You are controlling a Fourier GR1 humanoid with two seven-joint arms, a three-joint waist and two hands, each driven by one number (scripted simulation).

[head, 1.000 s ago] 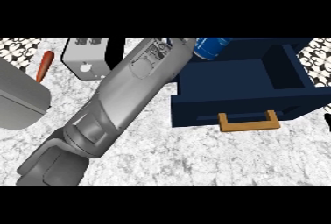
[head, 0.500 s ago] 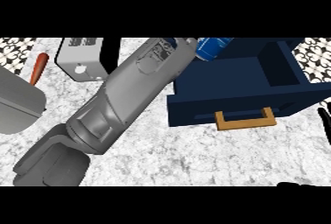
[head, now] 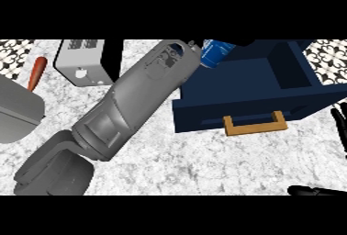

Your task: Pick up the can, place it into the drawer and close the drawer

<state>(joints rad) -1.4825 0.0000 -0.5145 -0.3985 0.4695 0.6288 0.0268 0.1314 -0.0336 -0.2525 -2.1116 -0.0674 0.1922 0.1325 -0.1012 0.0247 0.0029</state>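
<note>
Crossing the frame diagonally, grey left forearm (head: 136, 105) reaching the blue can (head: 215, 52) at upper centre; left hand hidden, grasp cannot be told. Can poised at rear left corner of open navy drawer (head: 271, 98). Right hand (head: 339, 120) at right edge, fingers straight. Toaster (head: 85, 62) on worktop (head: 203, 160), upper left.

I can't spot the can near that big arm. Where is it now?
In the head view the blue can sits near the top centre, just beyond the end of the left forearm, at the back left corner of the open blue drawer.
</note>
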